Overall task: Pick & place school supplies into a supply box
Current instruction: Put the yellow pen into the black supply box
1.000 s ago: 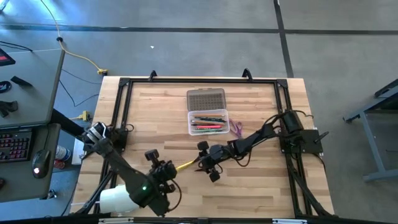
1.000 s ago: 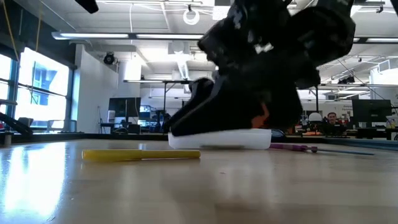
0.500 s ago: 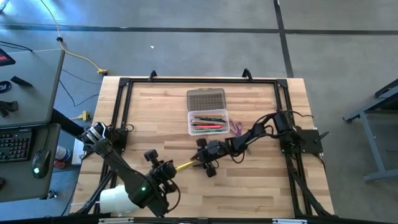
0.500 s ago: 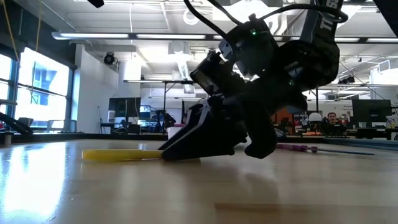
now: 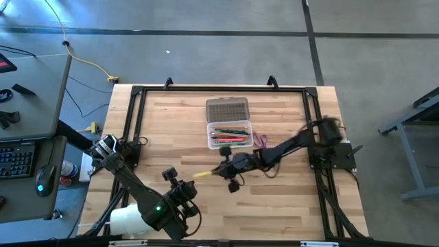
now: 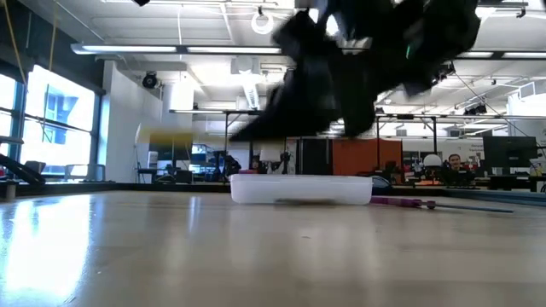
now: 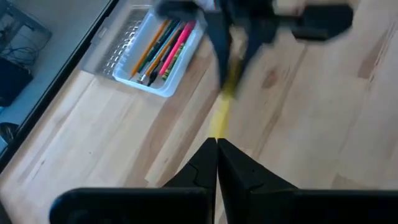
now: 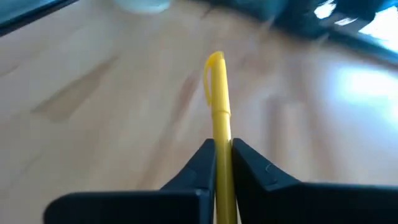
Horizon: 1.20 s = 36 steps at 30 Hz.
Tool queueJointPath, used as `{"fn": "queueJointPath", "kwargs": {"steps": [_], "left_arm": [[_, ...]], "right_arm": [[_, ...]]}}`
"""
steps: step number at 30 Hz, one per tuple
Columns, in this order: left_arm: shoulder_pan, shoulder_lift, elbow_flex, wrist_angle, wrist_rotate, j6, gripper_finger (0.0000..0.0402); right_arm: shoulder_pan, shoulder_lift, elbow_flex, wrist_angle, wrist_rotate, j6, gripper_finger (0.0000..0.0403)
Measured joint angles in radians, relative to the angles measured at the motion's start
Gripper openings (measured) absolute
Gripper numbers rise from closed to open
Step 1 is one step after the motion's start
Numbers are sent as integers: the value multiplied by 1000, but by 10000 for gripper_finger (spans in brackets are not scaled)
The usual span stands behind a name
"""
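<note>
A yellow pen (image 5: 204,174) hangs above the middle of the table, with my right gripper (image 5: 218,171) shut on its right end. The low view shows the pen (image 6: 166,136) as a blur well above the wood. Behind it stands the supply box (image 5: 230,135), open and holding several pens, with its ribbed lid (image 5: 228,108) folded back flat. Purple-handled scissors (image 5: 261,142) lie on the table to the right of the box. My left gripper (image 7: 216,144) hovers shut above the near left part of the table, pointing toward the pen. My right gripper pinches the yellow pen between its two fingers (image 8: 202,163) at the pen's right end (image 8: 222,155). The fingers come from the table's right, slanting down, and lie along the pen. The rest of the pen sticks out past the fingertips toward the table's left, lifted clear of the table.
A big white roll (image 5: 127,219) sits at the table's near left corner beside the left arm. A black frame (image 5: 206,89) runs along the table's edges. Bare wood lies between the pen and the near edge.
My right gripper, open above the pen a second ago, came down at the pen's right end, shut on it and rose. The pen, which lay flat on the table, is now lifted clear and has shifted slightly toward the far edge.
</note>
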Motion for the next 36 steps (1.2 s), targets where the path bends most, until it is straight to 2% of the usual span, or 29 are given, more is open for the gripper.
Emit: {"fn": "queueJointPath", "kwargs": {"steps": [3,6,9,13,17,22,29,33,36], "left_arm": [[0,0,0,12,1,3,47],[0,0,0,30,4,4,46],[0,0,0,46,9,5,44],[0,0,0,65,9,5,47],[0,0,0,74,0,8,44],[0,0,0,94,-4,54,46],[0,0,0,124,-5,67,44],[0,0,0,127,-4,82,47],[0,0,0,127,-4,83,46]], "right_arm": [[20,-125,1,-158,217,-66,9],[21,-238,-1,-336,452,-87,19],[7,-340,1,-546,570,-29,31],[-33,-410,-2,-827,546,124,23],[-89,-405,-2,-970,525,230,11],[-133,-361,-2,-898,497,212,21],[-191,-271,-2,-763,368,159,34],[-211,-228,-2,-753,348,171,24],[-222,-211,-2,-743,373,212,26]]}}
